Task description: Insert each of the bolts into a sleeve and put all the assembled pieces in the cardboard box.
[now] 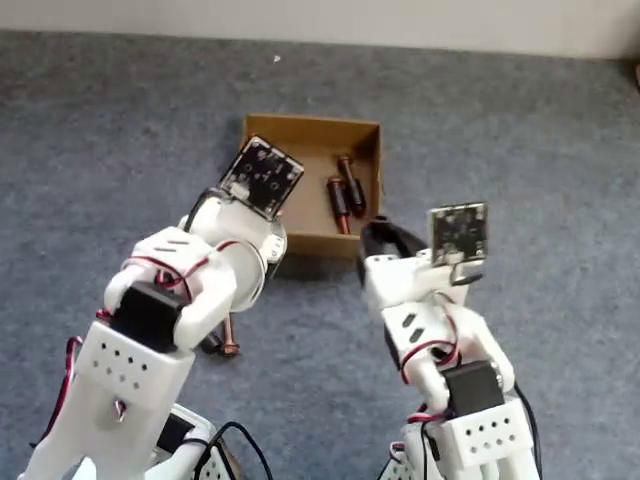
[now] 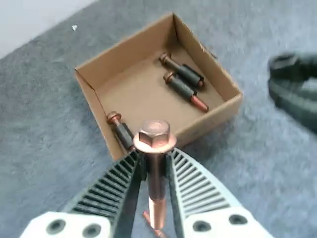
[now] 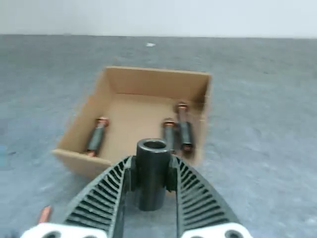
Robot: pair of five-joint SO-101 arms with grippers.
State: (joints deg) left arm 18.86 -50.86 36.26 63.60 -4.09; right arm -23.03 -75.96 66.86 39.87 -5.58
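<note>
A: What's underneath it all?
B: Grey carpet [image 1: 520,120] over the table, with a pale wall [image 1: 400,15] along its far edge.
A: And the cardboard box [image 1: 312,130]?
B: Mid-table, toward that far edge. Three assembled pieces [image 2: 184,85] lie along its side walls.
A: The grippers?
B: The left gripper [image 2: 155,154] clamps a bolt [image 2: 154,136] at the box's near-left corner. The right gripper [image 3: 152,162] grips a sleeve [image 3: 151,171] at its near-right corner.

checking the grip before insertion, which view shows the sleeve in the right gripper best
The right wrist view: the sleeve sits clamped in the right gripper, its open bore in plain sight. The high view gives a dark shape at that arm's tip; the left wrist view, a dark blur.
</note>
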